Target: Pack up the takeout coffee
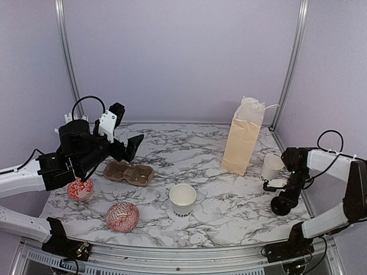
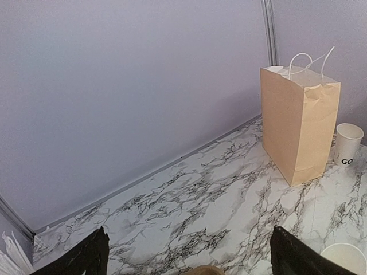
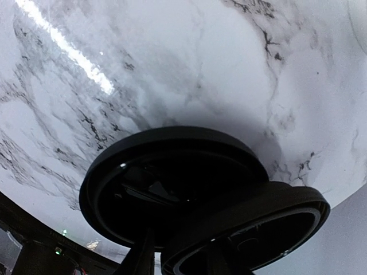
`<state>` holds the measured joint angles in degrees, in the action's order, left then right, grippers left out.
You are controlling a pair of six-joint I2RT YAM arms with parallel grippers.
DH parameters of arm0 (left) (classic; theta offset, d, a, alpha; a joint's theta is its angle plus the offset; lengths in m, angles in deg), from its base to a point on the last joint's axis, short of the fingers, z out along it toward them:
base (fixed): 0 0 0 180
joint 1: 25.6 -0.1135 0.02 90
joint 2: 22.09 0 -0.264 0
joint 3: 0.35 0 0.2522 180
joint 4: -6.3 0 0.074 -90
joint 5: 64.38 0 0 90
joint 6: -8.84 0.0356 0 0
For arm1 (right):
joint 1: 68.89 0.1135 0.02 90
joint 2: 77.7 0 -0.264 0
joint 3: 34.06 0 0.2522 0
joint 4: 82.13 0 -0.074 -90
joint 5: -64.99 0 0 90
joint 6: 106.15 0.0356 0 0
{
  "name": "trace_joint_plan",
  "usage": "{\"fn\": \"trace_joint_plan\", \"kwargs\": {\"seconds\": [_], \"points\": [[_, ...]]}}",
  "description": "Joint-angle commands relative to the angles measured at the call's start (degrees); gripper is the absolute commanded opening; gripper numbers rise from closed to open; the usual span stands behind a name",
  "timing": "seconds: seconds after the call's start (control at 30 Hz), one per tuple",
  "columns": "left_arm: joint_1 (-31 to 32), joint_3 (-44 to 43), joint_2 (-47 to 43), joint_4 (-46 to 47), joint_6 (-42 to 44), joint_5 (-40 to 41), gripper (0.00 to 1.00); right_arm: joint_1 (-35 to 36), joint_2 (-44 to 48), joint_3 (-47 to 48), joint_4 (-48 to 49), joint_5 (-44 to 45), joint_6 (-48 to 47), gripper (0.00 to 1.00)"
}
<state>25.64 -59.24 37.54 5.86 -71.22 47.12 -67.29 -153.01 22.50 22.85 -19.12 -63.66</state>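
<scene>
Two stand lidless: centre cup low in frame, right cup at right. The carrier lies left, below the wide-open left gripper. The right gripper is at the lids, hold unclear. Lidding seems in hand, and needs square alignment over a rim.

Two black lids (rims overlapping) loom over the marble table.

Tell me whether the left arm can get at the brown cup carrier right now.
Probably yes: the left gripper is open high above the carrier, with nothing between them.
</scene>
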Motion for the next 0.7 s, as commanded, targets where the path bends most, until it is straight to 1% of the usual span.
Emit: {"fn": "trace_joint_plan", "kwargs": {"seconds": [0.0, 0.13, 0.23, 0.4, 0.53, 0.67], "points": [[-0.2, 0.4, -0.7, -0.4, 0.4, -0.3, 0.99, -0.4, 0.3, -0.3, 2.9, 0.3, 0.8, 0.24], [-0.3, 0.4, -0.6, -0.5, 0.6, -0.1, 0.99, -0.4, 1.8, 0.8, 1.5, 0.2, 0.7, 0.11], [-0.3, 0.4, -0.5, -0.5, 0.7, -0.2, 0.99, -0.4, 4.5, 2.4, -1.2, -0.8, 0.2, 0.07], [-0.7, -0.3, 1.2, -1.1, 1.1, -3.1, 0.99, -0.4, 9.3, 4.8, -8.0, -5.1, -2.2, 0.06], [-0.8, -1.2, 2.6, -2.8, 2.1, -9.4, 0.99, -0.4, 11.7, 8.3, -16.8, -14.2, -7.7, 0.08], [-0.8, -1.8, 3.6, -3.1, 2.9, -16.0, 0.99, 0.6, 14.0, 15.3, -17.4, -21.8, -9.9, 0.09]]}}
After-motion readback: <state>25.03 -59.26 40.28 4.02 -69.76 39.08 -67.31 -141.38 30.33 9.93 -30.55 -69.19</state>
